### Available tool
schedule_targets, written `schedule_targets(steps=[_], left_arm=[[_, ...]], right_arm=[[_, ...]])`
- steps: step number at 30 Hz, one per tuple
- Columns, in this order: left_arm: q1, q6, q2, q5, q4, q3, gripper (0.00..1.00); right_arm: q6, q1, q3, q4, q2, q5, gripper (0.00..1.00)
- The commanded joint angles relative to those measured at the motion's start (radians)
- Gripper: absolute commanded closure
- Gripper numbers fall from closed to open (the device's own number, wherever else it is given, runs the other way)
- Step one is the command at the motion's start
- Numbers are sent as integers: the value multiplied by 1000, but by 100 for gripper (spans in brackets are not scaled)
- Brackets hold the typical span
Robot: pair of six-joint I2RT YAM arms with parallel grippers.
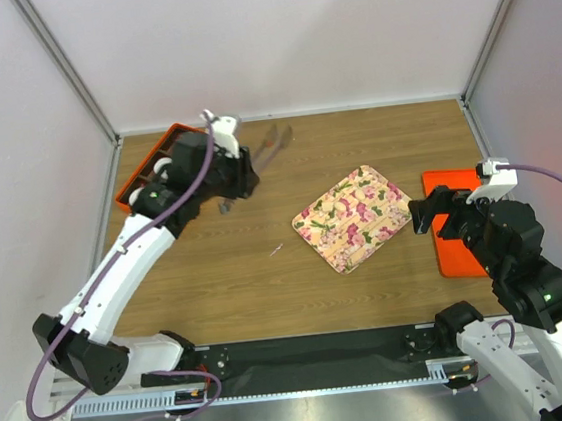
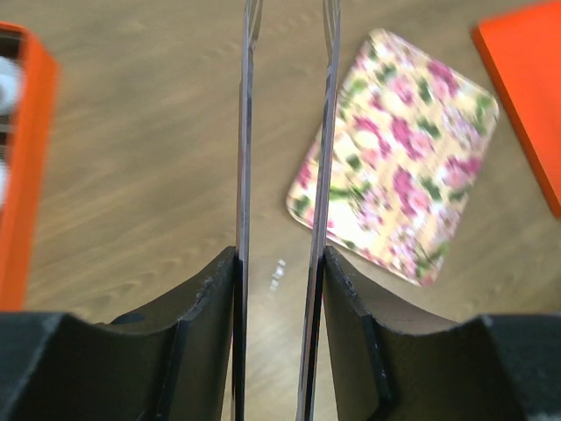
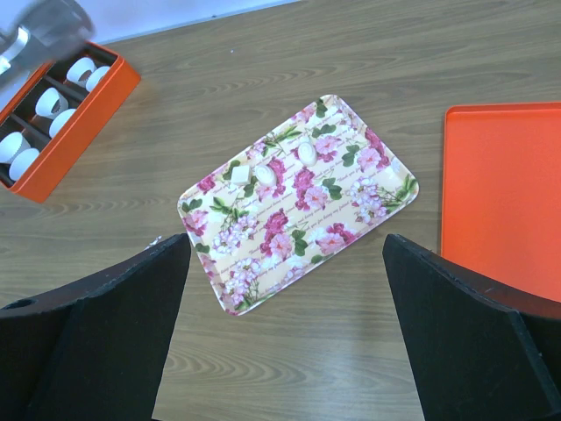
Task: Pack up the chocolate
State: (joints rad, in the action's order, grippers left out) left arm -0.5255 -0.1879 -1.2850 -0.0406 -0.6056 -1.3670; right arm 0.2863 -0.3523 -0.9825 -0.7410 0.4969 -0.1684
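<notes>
Holding tweezers [image 2: 244, 140] with blades narrowly parted, the left gripper [image 2: 280, 259] should square both tips before pinching; the right gripper [image 3: 285, 246] gapes wide.

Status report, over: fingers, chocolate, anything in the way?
Left gripper fingers shut on metal tongs; right gripper open near flowered tray. No dark chocolate in view, only small pale pieces on tray. Nothing blocking the tray.

Top camera looks down from high; both wrist cameras, left perhaps nearer, share the flowered tray [image 1: 352, 218].
</notes>
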Motion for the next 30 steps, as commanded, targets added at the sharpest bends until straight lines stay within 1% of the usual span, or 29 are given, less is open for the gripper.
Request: schedule_targets(steps=[1, 2, 3, 6, 9, 12, 23, 30], left_arm=[[-117, -50, -8, 79, 30, 23, 54], [-143, -54, -25, 93, 18, 26, 54], [-192, -59, -34, 126, 12, 32, 54], [-270, -103, -66, 153, 20, 66, 55], [-335, -125, -106, 166, 40, 94, 55], [-369, -149, -143, 206, 32, 101, 55], [-376, -205, -272, 220, 55, 105, 53], [-378, -214, -318, 214, 75, 111, 53]], right_arm=[[-9, -1, -33, 17, -3, -10, 0], [-9, -1, -33, 15, -3, -10, 0], [-9, -2, -33, 15, -3, -8, 0], [-13, -1, -30, 17, -3, -11, 0], [-13, -1, -28, 22, 0, -8, 0], [-13, -1, -25, 25, 3, -6, 0], [-16, -2, -15, 20, -8, -14, 0], [-18, -1, -12, 17, -14, -17, 0]])
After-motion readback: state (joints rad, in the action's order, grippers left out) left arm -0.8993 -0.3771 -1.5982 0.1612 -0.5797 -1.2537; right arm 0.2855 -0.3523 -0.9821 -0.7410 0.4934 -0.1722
